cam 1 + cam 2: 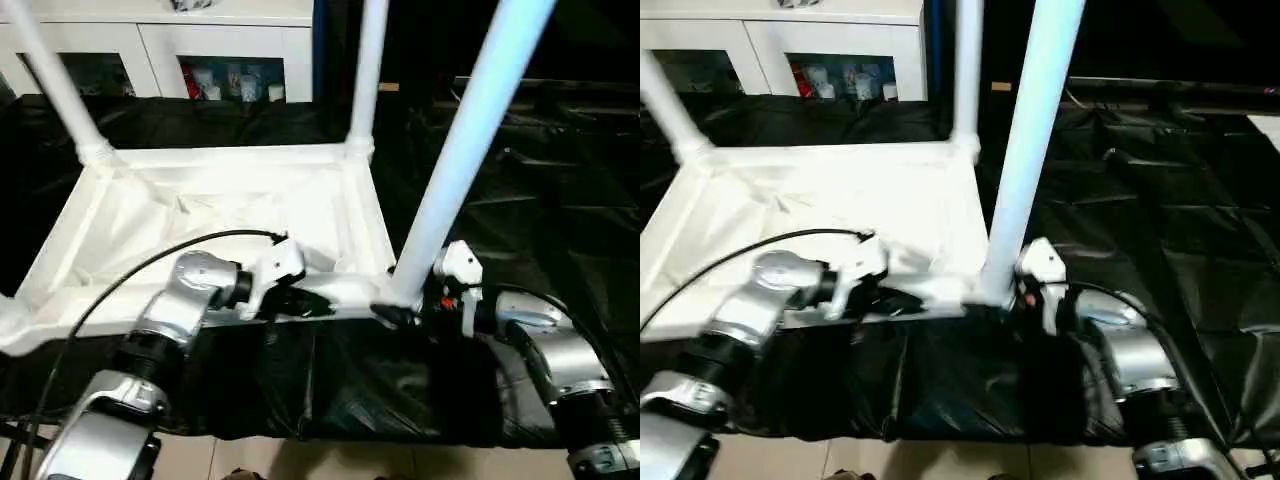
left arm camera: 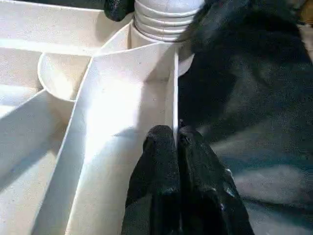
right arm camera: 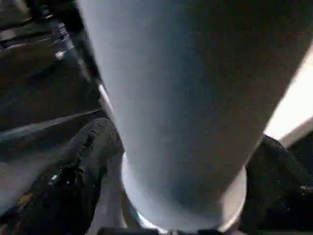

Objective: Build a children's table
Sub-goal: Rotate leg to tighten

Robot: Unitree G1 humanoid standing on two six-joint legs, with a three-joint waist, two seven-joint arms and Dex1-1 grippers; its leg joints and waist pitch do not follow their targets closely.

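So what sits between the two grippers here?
The tabletop's near rim runs from the left gripper, pinched shut on it, to the corner leg, whose base the right gripper straddles; head views.

White cabinet (image 1: 150, 40), black sheeting (image 1: 540, 200)

White glass-door cabinet (image 1: 160, 45) behind, black sheeting (image 1: 540, 200) over the surface, pale tiled floor (image 1: 330, 462) below.
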